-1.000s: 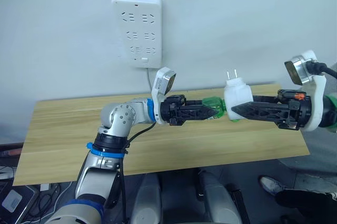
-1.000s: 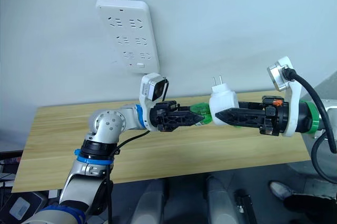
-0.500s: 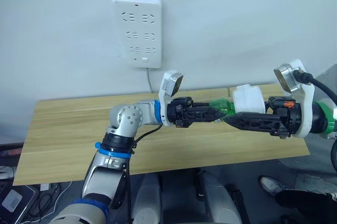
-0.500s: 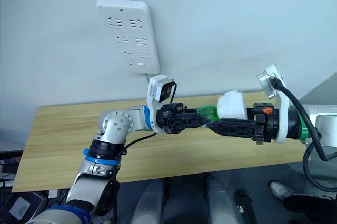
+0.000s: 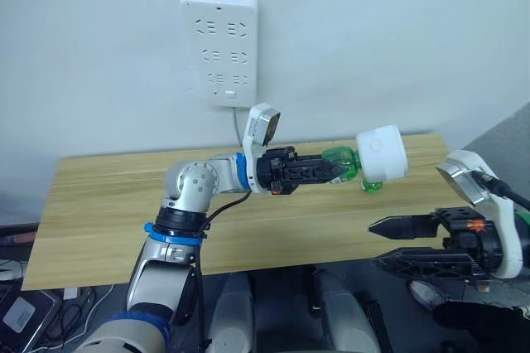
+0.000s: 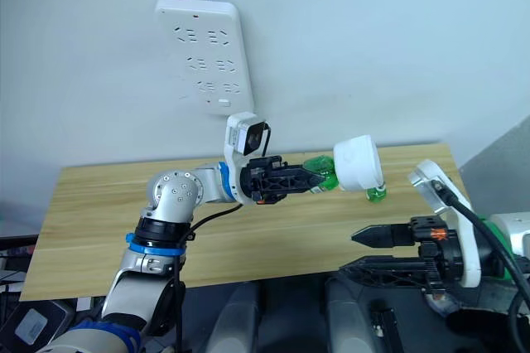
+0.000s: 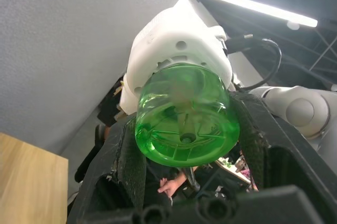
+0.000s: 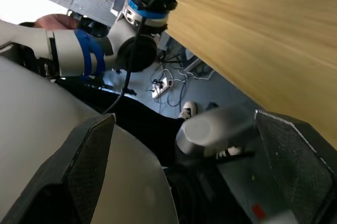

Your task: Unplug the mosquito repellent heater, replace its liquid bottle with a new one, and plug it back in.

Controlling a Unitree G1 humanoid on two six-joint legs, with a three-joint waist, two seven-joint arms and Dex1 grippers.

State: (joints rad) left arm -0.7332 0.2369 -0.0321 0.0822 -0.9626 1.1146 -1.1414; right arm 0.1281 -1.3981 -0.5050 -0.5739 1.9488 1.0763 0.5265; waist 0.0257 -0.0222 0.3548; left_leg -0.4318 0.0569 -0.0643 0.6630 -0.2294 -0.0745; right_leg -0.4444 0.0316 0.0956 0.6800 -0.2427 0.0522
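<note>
Unplugged: mosquito repellent heater [image 5: 381, 152] at centre right of frame, above the desk [image 5: 99, 204], green bottle [image 5: 339, 164] attached. Left tool [image 5: 330, 169] clenched on bottle. Right tool [image 5: 386, 240] released, lower right. Bottle swap, replugging into power strip [image 5: 219, 46] pending.

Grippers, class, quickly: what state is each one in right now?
Left gripper: shut on the green liquid bottle, with the mosquito repellent heater attached.
Right gripper: open, holding nothing.
</note>
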